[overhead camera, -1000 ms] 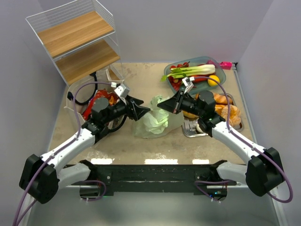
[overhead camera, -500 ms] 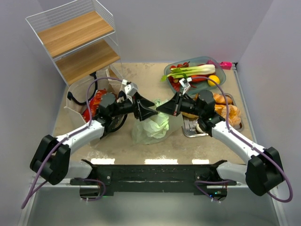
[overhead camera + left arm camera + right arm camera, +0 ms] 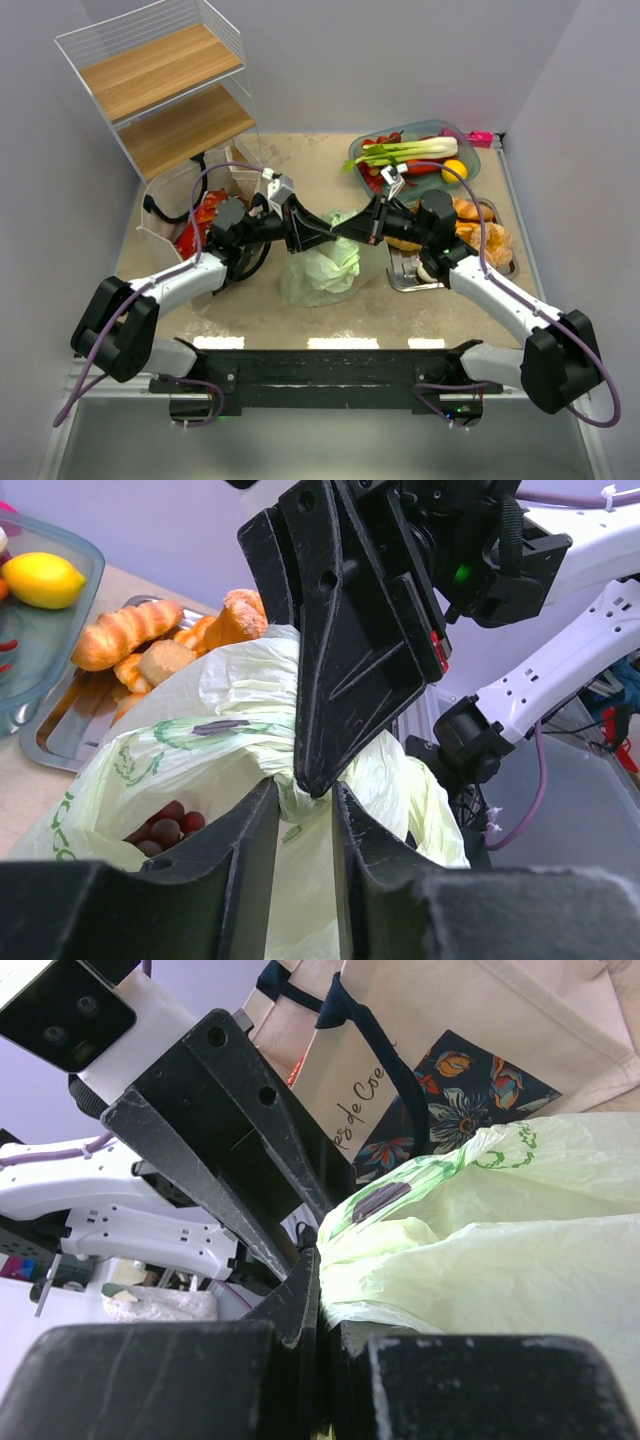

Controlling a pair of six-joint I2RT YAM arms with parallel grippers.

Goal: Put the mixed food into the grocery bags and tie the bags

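Observation:
The pale-green grocery bag (image 3: 320,268) sits mid-table with dark grapes (image 3: 165,828) inside. Both grippers meet tip to tip over its gathered top. My right gripper (image 3: 342,230) is shut on a pinch of the bag's upper edge (image 3: 400,1260). My left gripper (image 3: 305,792) has its jaws a finger-width apart, with a twisted strand of the bag and the right gripper's tip between them. The beige tote (image 3: 170,215) stands at the left, holding red packets (image 3: 208,215). A leek (image 3: 405,150) and a lemon (image 3: 454,170) lie in the blue tray (image 3: 470,145). Croissants (image 3: 480,235) lie on the metal tray (image 3: 400,278).
A wire shelf with wooden boards (image 3: 165,90) stands at the back left, right behind the tote. A pink object (image 3: 480,138) lies at the back right corner. Walls close in the table on three sides.
My left arm has edged a little right at the top of the green bag. Its jaws have narrowed round the bag's strand. The right gripper has kept its pinch, barely moving.

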